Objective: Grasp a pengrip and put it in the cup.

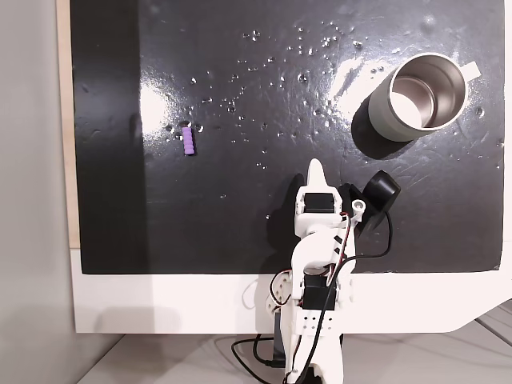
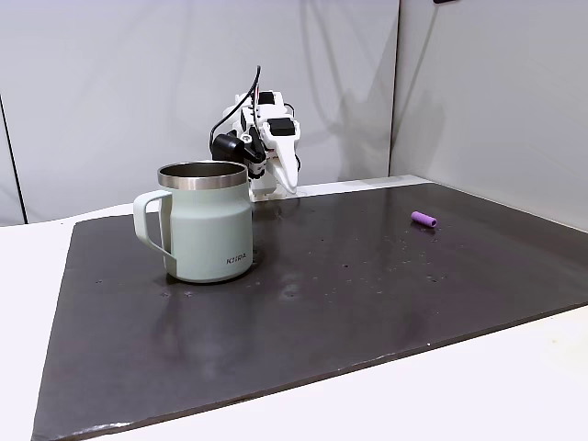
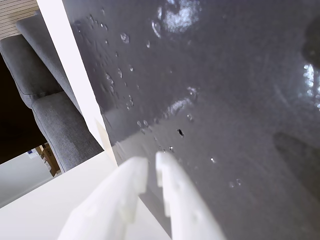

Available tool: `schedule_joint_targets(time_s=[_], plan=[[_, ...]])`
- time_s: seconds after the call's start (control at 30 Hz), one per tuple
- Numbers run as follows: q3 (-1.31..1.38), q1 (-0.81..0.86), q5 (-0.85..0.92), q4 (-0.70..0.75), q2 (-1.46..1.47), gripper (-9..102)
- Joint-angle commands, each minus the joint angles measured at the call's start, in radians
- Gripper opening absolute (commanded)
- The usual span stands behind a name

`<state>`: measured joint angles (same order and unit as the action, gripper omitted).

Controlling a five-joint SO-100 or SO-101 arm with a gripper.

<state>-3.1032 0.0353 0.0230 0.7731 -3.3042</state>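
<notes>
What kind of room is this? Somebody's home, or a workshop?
Probably a home or office corner set up as a small robot test bench. A black mat lies on a white table against plain pale walls, holding just a cup and a tiny purple pengrip. The wrist view shows a grey upholstered seat.

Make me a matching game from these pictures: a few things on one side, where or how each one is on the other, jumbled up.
Things:
1. pengrip
2. cup
3. gripper
4. mat

States:
A. standing upright, shiny inside, nothing visible in it
B. dark and glossy, covering the white table
C. lying on its side, alone, at the left of the top-down fixed view
D. white fingers nearly together, holding nothing

Pairs: 1-C, 2-A, 3-D, 4-B
</notes>
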Motion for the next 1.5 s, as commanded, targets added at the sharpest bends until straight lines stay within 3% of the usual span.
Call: schedule_joint_targets(time_s=[0.0, 0.43, 0.77, 1.03, 1.47], plan=[[0.003, -0.029, 0.026, 0.000, -0.014, 0], [0.017, -0.003, 0.080, 0.000, -0.014, 0], [0.201, -0.057, 0.192, 0.069, 0.032, 0], [0.549, -0.133, 0.210, 0.104, 0.419, 0], [1.100, -0.337, 0.298, 0.299, 0.966, 0]])
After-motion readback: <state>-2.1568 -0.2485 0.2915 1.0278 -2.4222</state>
